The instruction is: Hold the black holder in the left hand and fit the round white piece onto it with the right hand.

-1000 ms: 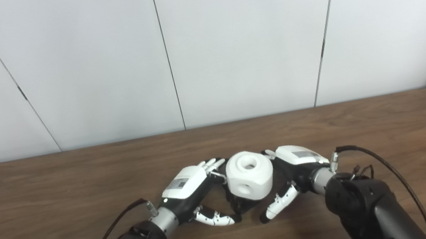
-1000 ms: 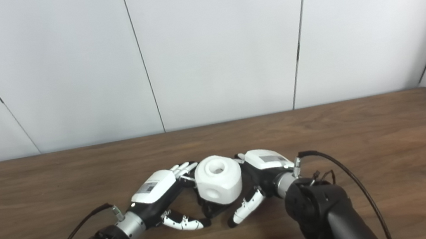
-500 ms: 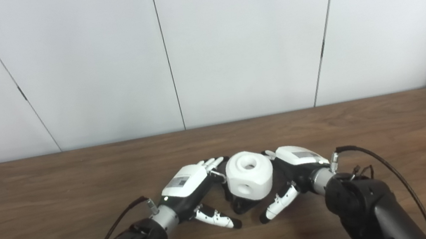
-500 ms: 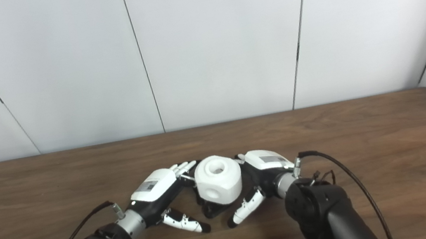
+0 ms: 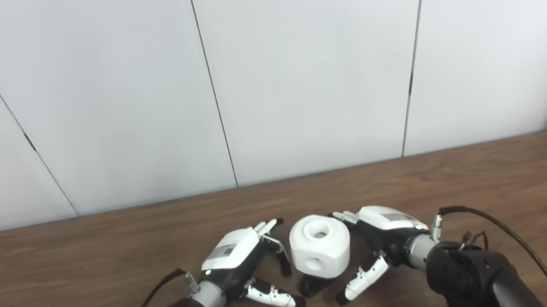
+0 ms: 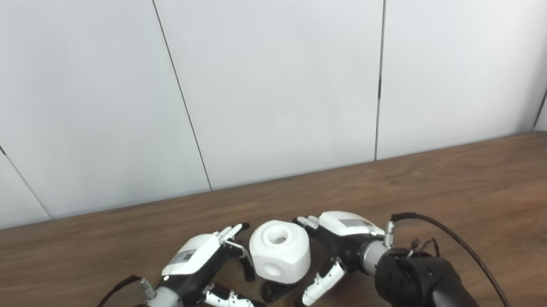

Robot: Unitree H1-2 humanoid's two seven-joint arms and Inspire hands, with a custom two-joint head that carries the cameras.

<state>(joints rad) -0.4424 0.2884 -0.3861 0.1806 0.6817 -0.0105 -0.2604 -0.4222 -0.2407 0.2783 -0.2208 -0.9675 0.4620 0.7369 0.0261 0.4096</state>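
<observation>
Wooden table (image 5: 470,184), brown and grained, spanning the lower half of both eye views, backed by a white panelled wall (image 5: 314,62).

Two black forearms entering from the bottom edge, each trailing a dark cable.

Left robot hand (image 5: 237,260), fingers spread apart and grasping nothing, set just beside the left flank of the white piece with a narrow gap showing; thumb stretched low toward the base.

Right robot hand (image 5: 379,237), likewise spread and empty, close against the right flank of the white piece; contact with its fingertips possibly present, though not resolvable from either view.

Round white piece (image 5: 320,246), a squat drum with a bore in the top face and another in the near side, standing upright near the front middle of the table between the two hands.

Black holder (image 5: 315,283), mostly hidden beneath the white piece, only a dark foot protruding at the near lower edge; piece apparently seated on it, the fit itself out of sight.

Risks from this state, as judgement: assembly free-standing and unsupported, hence liable to tip or slide if brushed by either thumb or by fingers passing close; incomplete seating, if present, likely to let the white piece lean or drop off the holder under a slight sideways nudge.
</observation>
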